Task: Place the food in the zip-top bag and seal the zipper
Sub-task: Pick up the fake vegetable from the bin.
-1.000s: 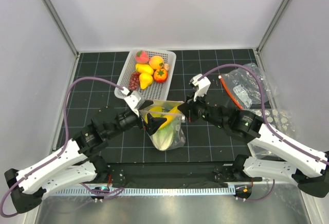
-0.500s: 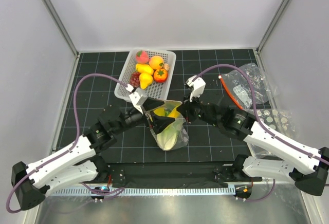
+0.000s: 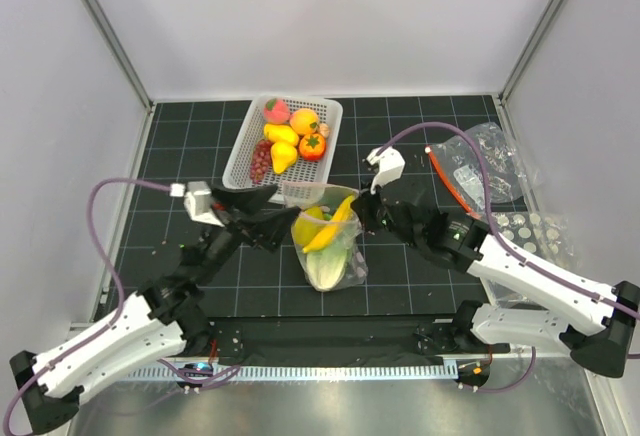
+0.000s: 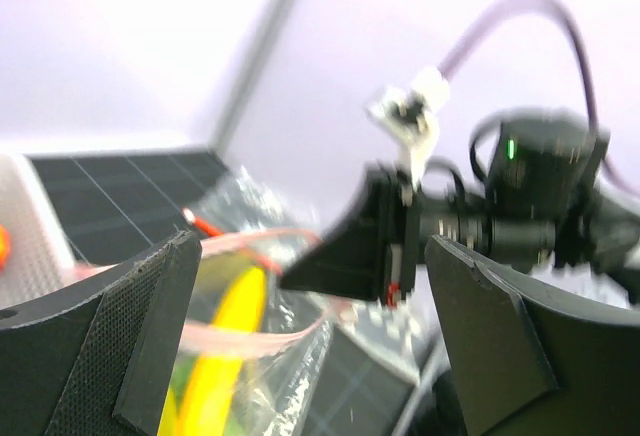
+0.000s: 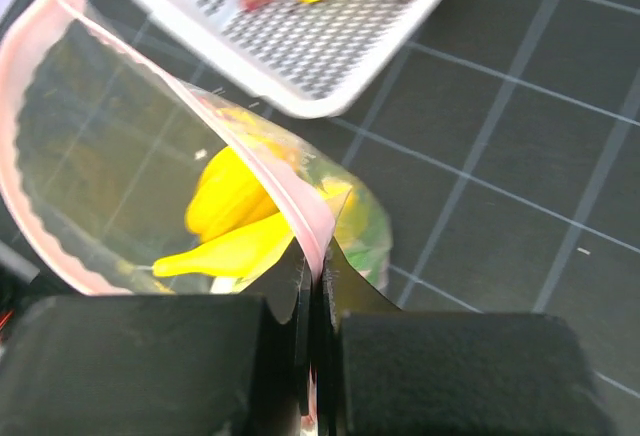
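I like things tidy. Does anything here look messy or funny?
Nothing looks spilled or broken. The zip-top bag sags a little with its mouth gaping, pinched at the rim only by the right end effector. The banana and cabbage lie inside it; more toy fruit sits in the basket.

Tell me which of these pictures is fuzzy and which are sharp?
Left wrist view: smeared throughout, the food just a yellow streak. Top external view: crisp, evenly lit. Right wrist view: sharp on the zip-top bag and basket.
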### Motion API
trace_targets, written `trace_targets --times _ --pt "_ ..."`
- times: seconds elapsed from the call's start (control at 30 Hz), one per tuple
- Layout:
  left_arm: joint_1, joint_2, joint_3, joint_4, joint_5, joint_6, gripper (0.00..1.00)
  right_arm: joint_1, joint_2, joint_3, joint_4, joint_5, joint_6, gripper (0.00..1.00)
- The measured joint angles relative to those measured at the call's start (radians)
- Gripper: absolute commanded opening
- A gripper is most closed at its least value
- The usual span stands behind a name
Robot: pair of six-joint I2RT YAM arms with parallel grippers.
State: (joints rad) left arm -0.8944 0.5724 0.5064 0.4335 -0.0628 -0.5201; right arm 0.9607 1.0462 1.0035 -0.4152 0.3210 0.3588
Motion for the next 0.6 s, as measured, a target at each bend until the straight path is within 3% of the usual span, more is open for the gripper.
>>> trace_targets --times 0.13,0.3,0.47,0.6 --pt "0.0 -0.111 -0.019 0.005 -0.169 0.001 0.99 0.0 -0.045 -0.016 -0.032 0.126 0.013 0.01" --pt "0.0 -0.104 -0.022 0.001 -0.377 0.008 1.0 -0.001 -0.174 -0.017 -0.087 0.32 0.0 0.01" --pt "0.002 0.052 0.021 -0.107 -0.593 0.0 1.0 -0.005 -0.244 0.011 -0.089 0.462 -0.02 0.01" --pt "0.003 0.215 0.121 -0.253 -0.655 -0.015 1.0 -0.007 -0.237 0.007 -0.077 0.489 -0.027 0.01"
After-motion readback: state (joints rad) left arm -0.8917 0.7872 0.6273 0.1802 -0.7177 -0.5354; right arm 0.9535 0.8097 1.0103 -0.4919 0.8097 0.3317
